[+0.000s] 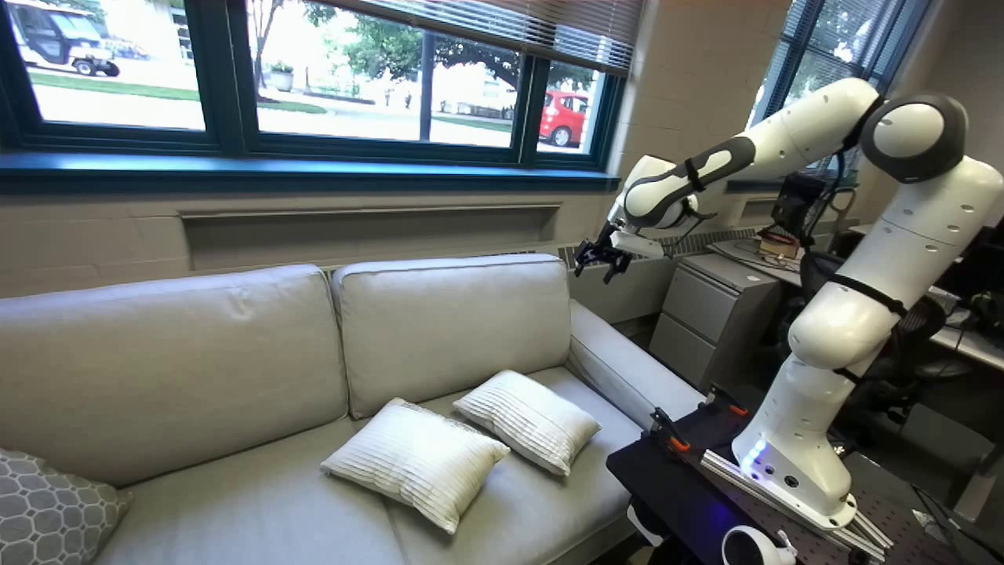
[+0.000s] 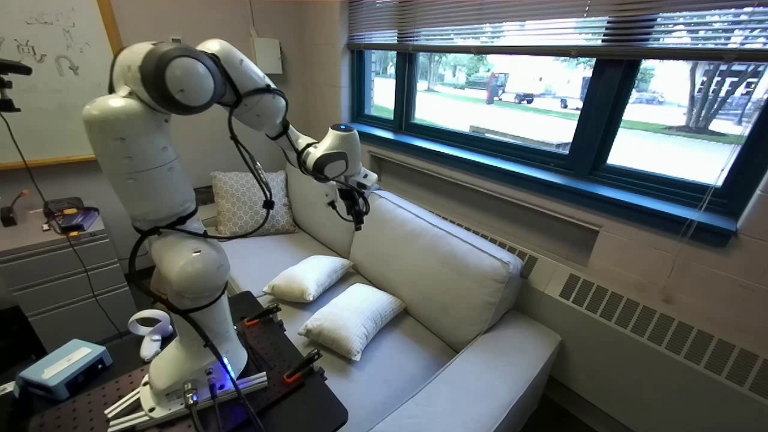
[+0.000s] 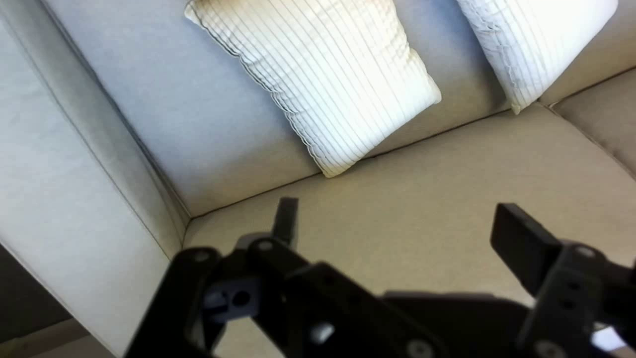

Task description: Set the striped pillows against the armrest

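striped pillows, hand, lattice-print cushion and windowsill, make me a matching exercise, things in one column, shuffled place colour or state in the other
1. striped pillows
2. hand
3. lattice-print cushion
4. windowsill

A. blue
B. on the sofa seat, apart from the armrest
C. grey with pale lines
D. open, holding nothing

Pairs: 1-B, 2-D, 3-C, 4-A

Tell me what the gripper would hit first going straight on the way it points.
Most likely the back cushion beside the armrest: in the wrist view it lies ahead of the open gripper. Depth is unclear; the gripper might reach the seat instead.
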`<action>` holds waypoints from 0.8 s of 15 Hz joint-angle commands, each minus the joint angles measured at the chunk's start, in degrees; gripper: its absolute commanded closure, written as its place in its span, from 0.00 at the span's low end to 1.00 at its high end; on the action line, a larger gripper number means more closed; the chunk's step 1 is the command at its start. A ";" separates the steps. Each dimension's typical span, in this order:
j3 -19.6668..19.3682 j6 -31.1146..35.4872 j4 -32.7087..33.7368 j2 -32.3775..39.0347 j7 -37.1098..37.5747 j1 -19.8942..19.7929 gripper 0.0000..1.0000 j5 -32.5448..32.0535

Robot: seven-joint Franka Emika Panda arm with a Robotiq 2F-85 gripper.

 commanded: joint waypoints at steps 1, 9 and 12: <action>-1.82 0.88 11.25 15.03 -2.45 0.54 0.00 7.18; -1.08 -6.72 34.14 44.11 -13.57 -3.70 0.00 13.78; -1.19 -5.94 31.58 43.84 -12.87 -3.55 0.00 13.54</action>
